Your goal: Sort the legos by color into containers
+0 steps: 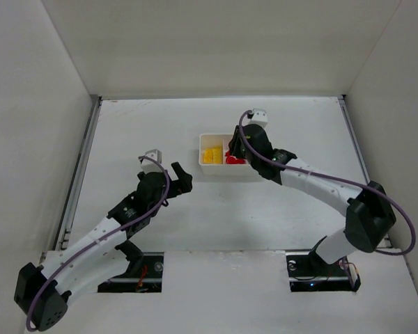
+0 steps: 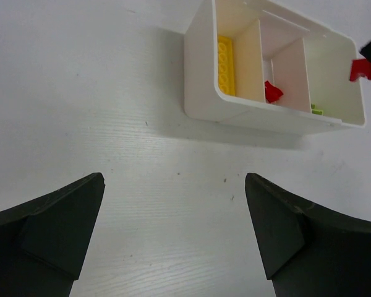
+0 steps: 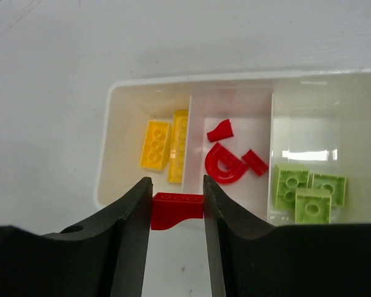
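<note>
Your right gripper is clamped on a red piece, with one finger pressed against each end of it. In the right wrist view the piece sits at the near wall of the white tray, roughly in line with the divider between the left compartment and the middle compartment. You can't tell from that view whether it hangs over the tray or just short of it. The left wrist view shows the same piece raised above the tray's far end, clear of the walls. The left compartment holds two yellow bricks lying side by side and touching, the longer one against the divider. The middle compartment holds two small red wedges and a red half-round piece; the half-round touches the wedge on its right, and the other wedge lies just beyond it. The right compartment holds three pale green plates bunched together at the near end. Your left gripper has its jaws wide apart with nothing between them. It is over bare table, off the tray's yellow end and not touching the tray. In the top view your right arm covers the green end of the tray, so only yellow and red show there.
</note>
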Motion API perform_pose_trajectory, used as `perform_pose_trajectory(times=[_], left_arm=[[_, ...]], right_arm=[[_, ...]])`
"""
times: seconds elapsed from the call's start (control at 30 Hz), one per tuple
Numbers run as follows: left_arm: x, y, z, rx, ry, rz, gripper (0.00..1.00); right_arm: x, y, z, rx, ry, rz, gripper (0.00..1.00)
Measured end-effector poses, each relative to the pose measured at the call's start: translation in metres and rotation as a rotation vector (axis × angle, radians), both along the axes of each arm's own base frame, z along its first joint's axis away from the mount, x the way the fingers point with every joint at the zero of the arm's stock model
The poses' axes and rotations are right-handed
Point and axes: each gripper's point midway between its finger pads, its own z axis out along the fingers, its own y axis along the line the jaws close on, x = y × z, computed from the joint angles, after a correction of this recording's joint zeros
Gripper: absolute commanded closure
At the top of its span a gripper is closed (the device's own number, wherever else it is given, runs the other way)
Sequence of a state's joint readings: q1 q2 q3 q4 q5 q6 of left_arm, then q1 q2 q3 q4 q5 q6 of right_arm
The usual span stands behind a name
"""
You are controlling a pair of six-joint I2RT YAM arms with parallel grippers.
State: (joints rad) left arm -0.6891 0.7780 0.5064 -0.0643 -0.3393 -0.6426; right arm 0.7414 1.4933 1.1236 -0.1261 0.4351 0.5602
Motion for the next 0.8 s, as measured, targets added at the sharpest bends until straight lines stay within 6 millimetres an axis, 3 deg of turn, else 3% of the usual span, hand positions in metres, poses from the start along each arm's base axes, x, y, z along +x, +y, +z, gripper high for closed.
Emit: perform_pose_trajectory(times=[0.13,0.23,0.3,0.47,0.5,0.67,0.8], left_arm=[[-0.007,0.001,-0.001,-0.019,-0.002,-0.012,0.00],[-0.007,0.006,-0.002,-0.025,0.001,0.000,0.00],[-0.007,0.008,-0.004,-0.021,0.009,0.008,0.00],[-0.010,0.014,-0.012,0.000,0.038,0.017,0.00],[-0.012,0.015,-0.013,0.004,0.043,0.018,0.00],[-0.018,0.021,-0.020,0.027,0.074,0.024,0.00],[-0.024,0.026,-0.023,0.045,0.097,0.025,0.00]], right_arm=[[0.021,-0.001,-0.026,-0.062,0.039,-0.009,0.58],[0.025,-0.003,-0.044,-0.098,0.070,-0.008,0.42],[0.025,-0.004,-0.045,-0.106,0.073,-0.007,0.35],[0.023,-0.007,-0.015,-0.072,0.016,-0.001,0.20],[0.021,-0.009,-0.004,-0.055,-0.006,-0.003,0.00],[-0.020,-0.044,0.043,0.021,-0.123,-0.034,0.00],[-0.059,-0.080,0.052,0.030,-0.183,-0.082,0.00]])
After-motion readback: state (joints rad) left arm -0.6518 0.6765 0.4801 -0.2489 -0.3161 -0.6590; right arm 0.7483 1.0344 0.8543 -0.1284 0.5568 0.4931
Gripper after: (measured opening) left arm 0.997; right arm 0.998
